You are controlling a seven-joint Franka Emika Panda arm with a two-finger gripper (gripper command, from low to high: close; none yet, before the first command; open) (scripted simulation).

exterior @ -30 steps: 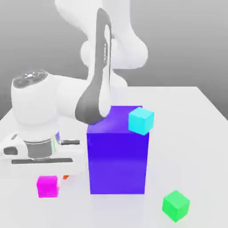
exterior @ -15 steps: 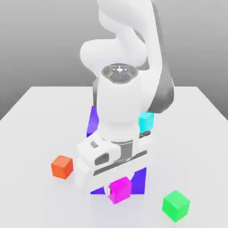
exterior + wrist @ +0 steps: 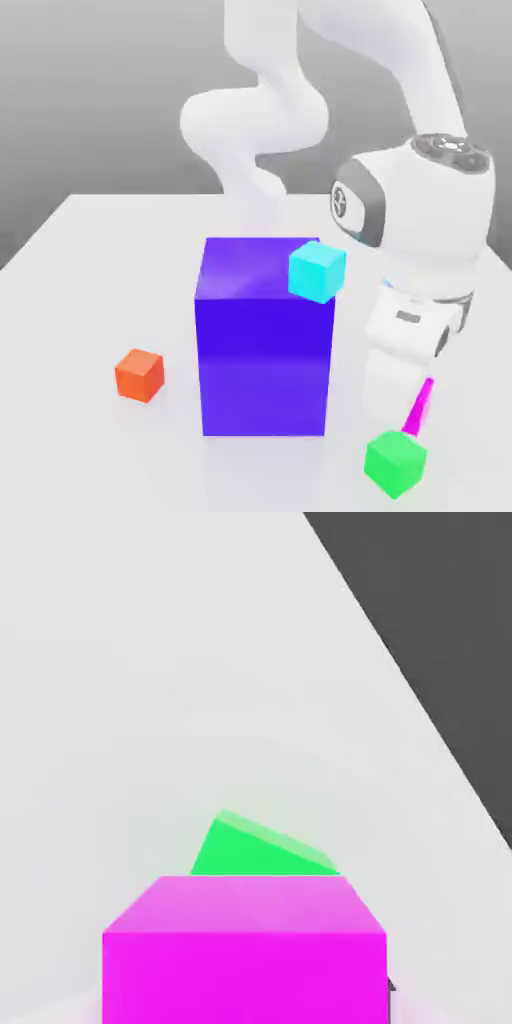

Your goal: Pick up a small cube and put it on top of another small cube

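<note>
Magenta-pink small cube (image 3: 244,947): plain, flat-faced, sharp-edged; judged rigid and light, with smooth faces that could slip under a loose pinch. Best held on two opposite flat sides, square-on. Location: carried in the air in the gripper (image 3: 420,405), whose jaws are closed tight on it, just above the green cube.

Green small cube (image 3: 395,461): same size, likewise judged rigid and light; rests near the front edge of the white table (image 3: 80,300), toward the exterior view's right corner. Flat top face, suitable as a seat; likely to shift if nudged.

Other items: big blue block (image 3: 265,345), mid-table; cyan cube (image 3: 317,271) at its upper corner; orange-red cube (image 3: 139,375), well apart, toward the exterior view's left.
</note>
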